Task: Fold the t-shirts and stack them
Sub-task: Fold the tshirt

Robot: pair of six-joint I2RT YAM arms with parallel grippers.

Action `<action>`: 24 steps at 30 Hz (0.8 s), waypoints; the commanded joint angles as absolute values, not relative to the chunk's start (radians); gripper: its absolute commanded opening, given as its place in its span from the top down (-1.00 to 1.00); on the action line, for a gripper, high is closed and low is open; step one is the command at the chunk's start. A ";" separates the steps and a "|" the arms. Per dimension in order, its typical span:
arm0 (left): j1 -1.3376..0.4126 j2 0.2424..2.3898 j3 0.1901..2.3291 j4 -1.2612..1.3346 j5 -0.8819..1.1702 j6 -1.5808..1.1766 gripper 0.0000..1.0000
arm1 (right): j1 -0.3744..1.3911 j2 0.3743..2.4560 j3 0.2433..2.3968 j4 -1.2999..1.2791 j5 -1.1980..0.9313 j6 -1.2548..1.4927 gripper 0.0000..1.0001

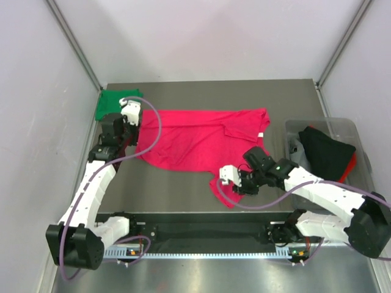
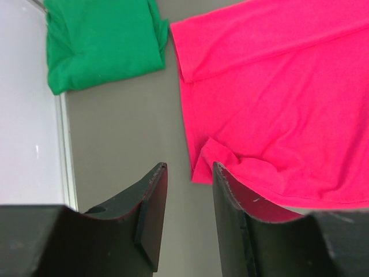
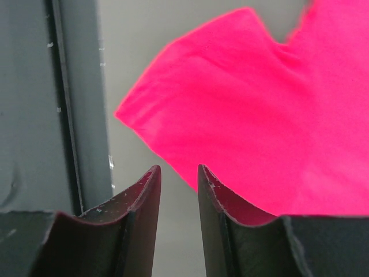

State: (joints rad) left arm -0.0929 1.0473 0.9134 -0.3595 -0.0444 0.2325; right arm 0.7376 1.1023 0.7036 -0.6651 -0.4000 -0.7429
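Left end effector (image 2: 189,168) and right end effector (image 3: 178,169), both narrowly parted, empty

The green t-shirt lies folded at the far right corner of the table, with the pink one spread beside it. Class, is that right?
No. In the top external view the green t-shirt lies folded at the far left corner of the table, the pink t-shirt spread beside it.
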 commanded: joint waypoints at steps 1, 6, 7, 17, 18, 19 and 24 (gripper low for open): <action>-0.086 1.084 0.963 -0.344 -0.043 0.212 0.17 | 0.831 1.138 0.684 -0.595 -0.387 -0.773 0.35; -0.087 1.118 0.969 -0.330 -0.051 0.216 0.18 | 0.917 1.181 0.655 -0.529 -0.327 -0.796 0.35; -0.087 1.127 0.966 -0.328 -0.052 0.216 0.18 | 0.937 1.189 0.652 -0.523 -0.324 -0.796 0.35; -0.086 1.146 0.963 -0.324 -0.074 0.224 0.19 | 1.046 1.317 0.649 -0.476 -0.307 -0.796 0.28; -0.086 1.144 0.963 -0.324 -0.074 0.224 0.19 | 1.051 1.327 0.647 -0.474 -0.298 -0.796 0.28; -0.084 1.141 0.963 -0.322 -0.074 0.224 0.19 | 1.058 1.333 0.646 -0.465 -0.296 -0.795 0.28; -0.083 1.140 0.960 -0.321 -0.075 0.224 0.18 | 1.072 1.368 0.652 -0.459 -0.288 -0.788 0.31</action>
State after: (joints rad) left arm -0.0902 1.1507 0.9287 -0.3592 -0.0685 0.2302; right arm 1.0519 1.3426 0.6373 -0.4847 -0.2939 -0.7830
